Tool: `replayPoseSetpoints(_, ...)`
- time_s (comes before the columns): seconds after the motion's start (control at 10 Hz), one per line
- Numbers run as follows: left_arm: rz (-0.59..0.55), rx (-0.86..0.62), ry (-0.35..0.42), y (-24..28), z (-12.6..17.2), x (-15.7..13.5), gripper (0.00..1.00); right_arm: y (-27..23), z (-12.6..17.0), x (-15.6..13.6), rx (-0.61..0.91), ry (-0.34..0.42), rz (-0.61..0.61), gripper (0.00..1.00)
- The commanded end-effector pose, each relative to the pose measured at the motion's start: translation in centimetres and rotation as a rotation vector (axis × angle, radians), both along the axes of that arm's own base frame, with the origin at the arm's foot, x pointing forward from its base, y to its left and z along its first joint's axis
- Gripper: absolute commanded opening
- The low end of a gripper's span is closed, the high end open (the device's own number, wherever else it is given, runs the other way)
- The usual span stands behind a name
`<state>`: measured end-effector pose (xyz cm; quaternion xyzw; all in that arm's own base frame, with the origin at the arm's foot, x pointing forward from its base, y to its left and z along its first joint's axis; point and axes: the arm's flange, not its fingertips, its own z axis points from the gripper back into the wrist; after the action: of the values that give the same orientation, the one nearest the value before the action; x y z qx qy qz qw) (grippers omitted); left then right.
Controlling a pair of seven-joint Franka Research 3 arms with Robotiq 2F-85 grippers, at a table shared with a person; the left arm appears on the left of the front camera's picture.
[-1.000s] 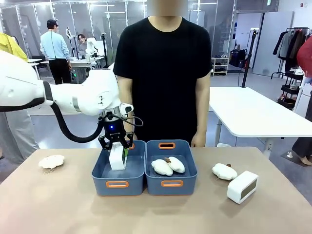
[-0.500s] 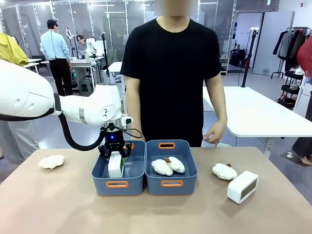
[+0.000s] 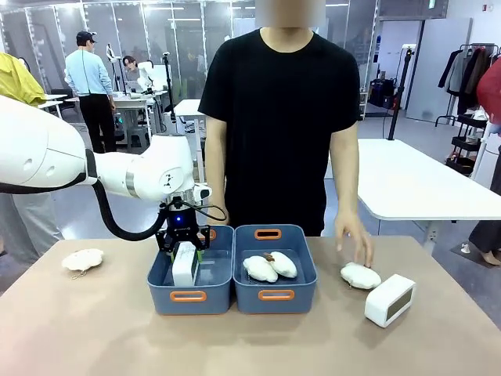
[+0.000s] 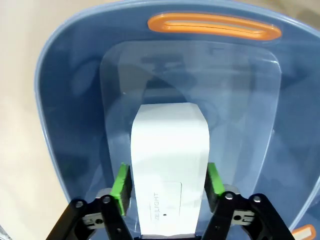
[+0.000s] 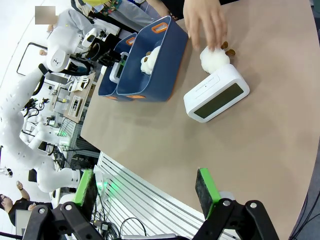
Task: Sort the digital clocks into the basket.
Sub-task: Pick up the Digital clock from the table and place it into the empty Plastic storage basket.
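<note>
Digital clocks: one is in and one is out, so I'd judge you're about halfway. The counter [image 3: 250,345] carries two blue bins side by side. Take the basket [image 3: 190,296], the bin on the robot's left, as your marker.

The second bin [image 3: 275,296] sits against the basket's right wall and holds two plush lumps [image 3: 270,267]. Inside the basket, the first clock [image 3: 185,265] lies front to back, low down, between the left jaws. Their green pads [image 4: 121,186] lie along both of its narrow sides. You can't tell whether they grip it or stand just clear of it, nor whether it rests on the basket's floor.

The second clock [image 3: 389,299] lies on the counter well to the right of the basket, beyond the second bin. Between that bin and the second clock, a person's hand [image 3: 358,249] rests on another plush [image 3: 360,276]. One more plush [image 3: 82,259] lies to the left of the basket.

The right jaws hang wide open and empty, far to the basket's right, looking toward the second clock.

The step in hand looks like the drop of the first clock. Next, spread the left jaws fully and lift straight up so the pads don't drag the clock. Then send the right arm to the second clock, keeping clear of the hand beside it, and carry it to the basket, not the bin with the plush.
</note>
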<state>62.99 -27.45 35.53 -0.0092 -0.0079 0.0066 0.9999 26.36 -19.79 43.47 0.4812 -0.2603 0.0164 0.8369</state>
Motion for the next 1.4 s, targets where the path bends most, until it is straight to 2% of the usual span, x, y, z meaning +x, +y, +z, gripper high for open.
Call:
replayPoseSetpoints(0.0, -0.012, 0.012, -0.017, 0.4, 0.9, -0.6, 0.91, 0.1, 0.0, 0.0, 0.006, -0.008, 0.005, 1.0)
replayPoseSetpoints(0.1, -0.016, 0.009, -0.037, 0.6, 1.9, -1.0, 1.0, 0.1, 0.0, 0.0, 0.006, -0.008, 0.005, 1.0)
replayPoseSetpoints(0.3, 0.007, 0.03, -0.032, 0.8, 3.8, -2.1, 1.0, 0.1, 0.0, 0.0, 0.006, -0.008, 0.005, 1.0)
replayPoseSetpoints(0.6, -0.01, -0.022, -0.008, 1.2, 5.6, -3.3, 1.0, 0.1, 0.0, 0.0, 0.006, -0.008, 0.005, 1.0)
replayPoseSetpoints(0.7, -0.027, -0.014, -0.016, 1.4, 6.4, -4.2, 1.0, 0.1, 0.0, 0.0, 0.006, -0.008, 0.005, 1.0)
replayPoseSetpoints(0.8, -0.042, 0.036, 0.011, 2.5, 7.1, -4.8, 1.0, 0.1, 0.0, 0.0, 0.006, -0.008, 0.005, 1.0)
replayPoseSetpoints(1.0, -0.08, -0.108, -0.007, 6.3, 12.2, -7.2, 1.0, 0.1, 0.0, 0.0, 0.006, -0.008, 0.005, 1.0)
replayPoseSetpoints(1.2, -0.213, -0.39, 0.076, 13.8, 15.2, -8.7, 1.0, 0.1, 0.0, 0.0, 0.006, -0.008, 0.005, 1.0)
replayPoseSetpoints(1.3, -0.208, -0.504, 0.09, 17.3, 15.9, -8.9, 1.0, 0.1, 0.0, 0.0, 0.006, -0.008, 0.005, 1.0)
